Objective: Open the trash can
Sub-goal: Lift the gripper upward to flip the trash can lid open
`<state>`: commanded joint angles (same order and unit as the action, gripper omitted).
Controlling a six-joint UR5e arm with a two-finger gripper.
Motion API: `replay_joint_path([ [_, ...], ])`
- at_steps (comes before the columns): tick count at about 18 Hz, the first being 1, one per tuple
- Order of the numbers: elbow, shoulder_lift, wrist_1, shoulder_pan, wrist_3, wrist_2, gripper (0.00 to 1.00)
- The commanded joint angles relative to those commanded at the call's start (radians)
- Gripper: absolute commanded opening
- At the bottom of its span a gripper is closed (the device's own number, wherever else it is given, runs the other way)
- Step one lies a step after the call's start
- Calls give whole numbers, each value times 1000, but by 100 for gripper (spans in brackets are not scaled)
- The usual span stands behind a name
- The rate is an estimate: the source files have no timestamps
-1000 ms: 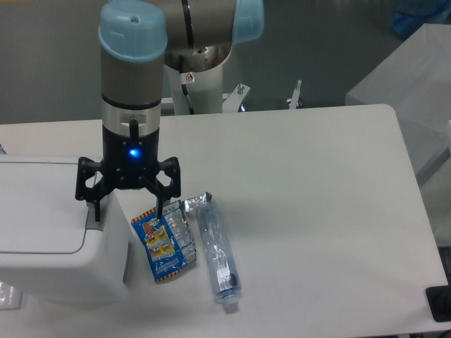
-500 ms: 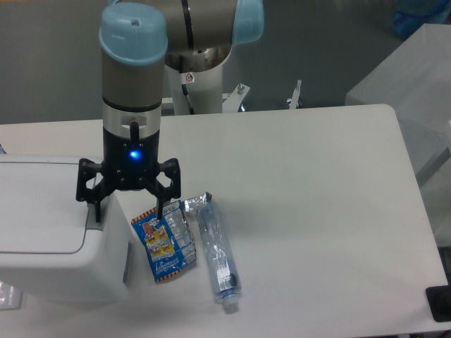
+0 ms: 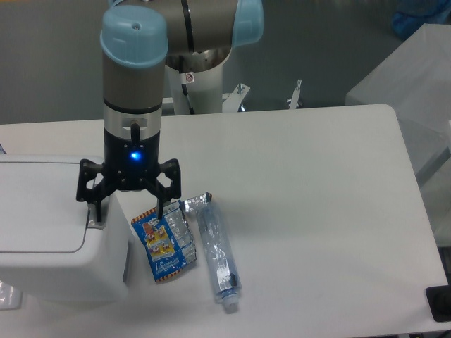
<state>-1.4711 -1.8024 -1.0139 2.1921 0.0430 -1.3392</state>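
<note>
At the left edge of the counter stands the trash can, a large white boxy bin with its flat inset lid panel lying level, so the lid reads as not yet opened. Directly over the bin's right-hand rim hangs the end effector, pointed down at a tilt with its two fingers spread wide and nothing between them; one fingertip sits at or just above the small grey push bar beside the lid panel, though contact cannot be confirmed, while the other finger hangs off the bin's side, over the counter. This placement is judged to be a setup for pressing the bar with a single fingertip, the wide spread keeping the second finger clear of the bin body. Just beside the bin lie a blue snack packet and a crushed clear plastic bottle, side by side and touching or nearly so, presumably waiting as refuse. Surface condition: white, matte, rounded at the far right corner. Beyond it are the robot's white base, a grey floor and translucent sheeting at right
</note>
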Motion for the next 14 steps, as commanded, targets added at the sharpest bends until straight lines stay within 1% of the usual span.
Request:
replay_joint_path([
  [7, 3, 3, 2, 6, -6, 0, 100],
  [9, 23, 11, 6, 17, -18, -2, 100],
  [12, 55, 21, 69, 55, -32, -2, 100],
  [14, 69, 28, 77, 78, -34, -5, 100],
])
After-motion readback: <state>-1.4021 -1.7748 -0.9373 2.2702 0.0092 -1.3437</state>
